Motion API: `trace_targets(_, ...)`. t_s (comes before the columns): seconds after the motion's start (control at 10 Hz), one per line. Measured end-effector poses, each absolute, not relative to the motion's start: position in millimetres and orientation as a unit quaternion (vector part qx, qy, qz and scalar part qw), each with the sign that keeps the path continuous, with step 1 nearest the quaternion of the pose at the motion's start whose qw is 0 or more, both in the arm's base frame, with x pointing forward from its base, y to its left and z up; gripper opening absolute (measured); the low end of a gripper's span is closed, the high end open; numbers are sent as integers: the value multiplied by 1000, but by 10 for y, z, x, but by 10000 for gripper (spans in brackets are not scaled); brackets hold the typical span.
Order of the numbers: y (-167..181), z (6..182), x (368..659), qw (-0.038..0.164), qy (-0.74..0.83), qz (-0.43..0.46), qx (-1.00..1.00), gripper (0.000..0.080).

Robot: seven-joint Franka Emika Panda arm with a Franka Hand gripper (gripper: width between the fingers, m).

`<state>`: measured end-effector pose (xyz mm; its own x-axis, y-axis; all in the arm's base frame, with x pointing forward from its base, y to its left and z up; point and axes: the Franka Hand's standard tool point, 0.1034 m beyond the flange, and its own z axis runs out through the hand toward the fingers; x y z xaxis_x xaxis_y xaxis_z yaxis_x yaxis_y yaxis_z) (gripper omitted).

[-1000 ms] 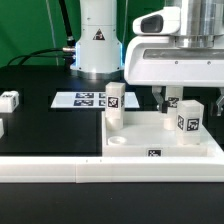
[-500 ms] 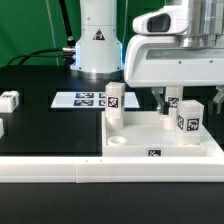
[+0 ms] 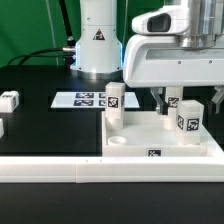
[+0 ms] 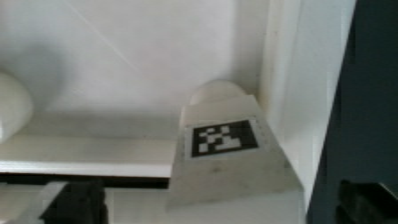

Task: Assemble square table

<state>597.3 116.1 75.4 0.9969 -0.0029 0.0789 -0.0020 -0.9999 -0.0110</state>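
Observation:
The square table slab [image 3: 150, 133] lies flat on the exterior view's right, with a tag on its front edge. Three white tagged legs stand upright on it: one at the far left corner [image 3: 114, 101], one toward the right front [image 3: 187, 119], and one behind it [image 3: 174, 99]. My gripper [image 3: 167, 104] hangs over the right front leg, open, with a finger on each side. In the wrist view the same leg [image 4: 222, 140] stands between my dark fingers [image 4: 71, 205], close to one finger and apart from the other, beside the slab's raised rim [image 4: 294, 80].
A loose leg block [image 3: 8, 100] lies on the black mat at the exterior view's left, and another [image 3: 1, 127] shows at the left edge. The marker board [image 3: 82, 99] lies behind the slab. A long white border rail [image 3: 70, 172] runs along the front.

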Motion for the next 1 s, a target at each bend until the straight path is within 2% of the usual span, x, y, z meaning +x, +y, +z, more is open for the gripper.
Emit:
trace_targets(0.4, 1166, 753, 5972, 11, 130, -38, -991, 649)
trace_targets(0.6, 1164, 753, 5972, 11, 138, -38, -990, 396)
trace_targets(0.7, 1164, 753, 5972, 11, 138, -38, -990, 396)
trace_targets(0.8, 1163, 752, 5971, 11, 138, -38, -990, 289)
trace_targets(1.0, 1164, 751, 5971, 11, 144, -38, -989, 289)
